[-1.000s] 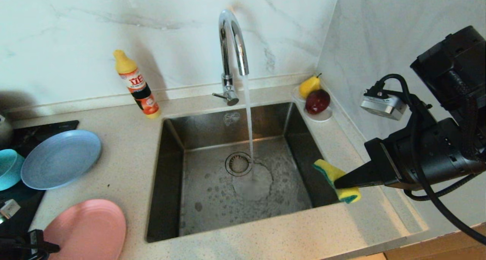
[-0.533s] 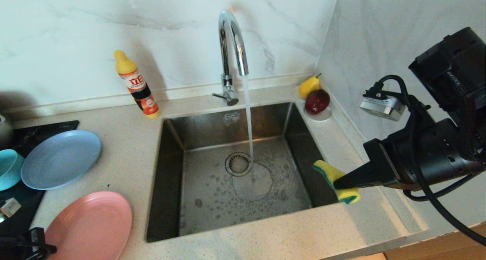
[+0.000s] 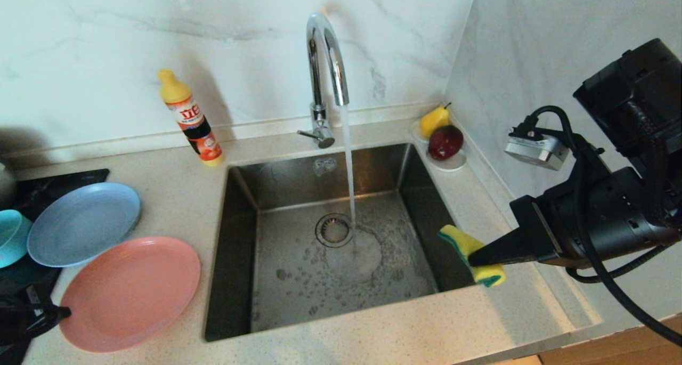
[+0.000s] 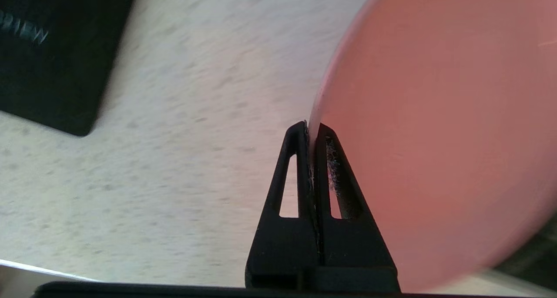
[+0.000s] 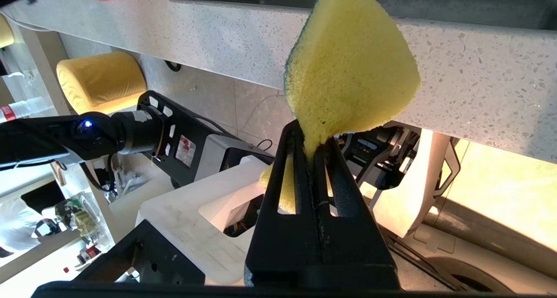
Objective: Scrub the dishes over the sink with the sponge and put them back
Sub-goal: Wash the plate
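Speckled countertop (image 3: 176, 232); grey-blue plate (image 3: 80, 224); detergent bottle (image 3: 191, 120).

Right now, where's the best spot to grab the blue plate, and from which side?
Probably by its thin raised rim. The grey-blue plate lies flat on the counter, so only the edge gives fingers something to pinch. Come from the front-left, where the left gripper already pinches the pink plate the same way; the pink plate crowds its near-right edge.
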Controlling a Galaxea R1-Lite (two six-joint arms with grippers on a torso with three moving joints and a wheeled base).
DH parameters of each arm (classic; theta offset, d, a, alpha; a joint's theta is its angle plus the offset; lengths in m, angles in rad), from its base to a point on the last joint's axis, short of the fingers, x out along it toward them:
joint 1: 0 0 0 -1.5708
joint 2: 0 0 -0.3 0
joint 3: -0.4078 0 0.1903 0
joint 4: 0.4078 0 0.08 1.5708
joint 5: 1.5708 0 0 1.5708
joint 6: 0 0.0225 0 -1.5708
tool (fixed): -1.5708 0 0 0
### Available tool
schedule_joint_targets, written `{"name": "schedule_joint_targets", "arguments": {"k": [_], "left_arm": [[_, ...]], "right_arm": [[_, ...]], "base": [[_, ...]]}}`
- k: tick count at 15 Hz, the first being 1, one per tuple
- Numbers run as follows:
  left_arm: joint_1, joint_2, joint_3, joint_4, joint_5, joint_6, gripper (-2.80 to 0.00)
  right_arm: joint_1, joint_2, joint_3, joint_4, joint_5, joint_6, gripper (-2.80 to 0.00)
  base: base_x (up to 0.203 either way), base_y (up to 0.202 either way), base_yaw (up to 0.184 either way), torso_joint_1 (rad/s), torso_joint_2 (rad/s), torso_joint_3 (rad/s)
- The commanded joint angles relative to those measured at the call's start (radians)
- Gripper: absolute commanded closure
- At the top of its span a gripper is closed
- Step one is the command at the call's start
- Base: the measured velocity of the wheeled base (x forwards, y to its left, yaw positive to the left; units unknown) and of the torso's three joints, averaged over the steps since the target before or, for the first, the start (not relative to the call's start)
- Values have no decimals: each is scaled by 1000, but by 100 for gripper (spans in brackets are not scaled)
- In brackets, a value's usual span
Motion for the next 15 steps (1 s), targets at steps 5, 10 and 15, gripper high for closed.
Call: {"name": "schedule_joint_targets", "arguments": {"k": [5,10,15], "left_arm": [[0,-158,-12,6,-104,-51,0],[-56,-223,-13,42,-171,-81,0],[-283,-200,-95,40,-115,-208,0]], "right_arm": [[0,-2,6,4,2,3,0],[0,-9,9,4,2,3,0],[3,5,3,4,2,3,0]], "base": [[0,0,0,0,0,0],[0,0,0,0,0,0],[0,0,0,0,0,0]]}}
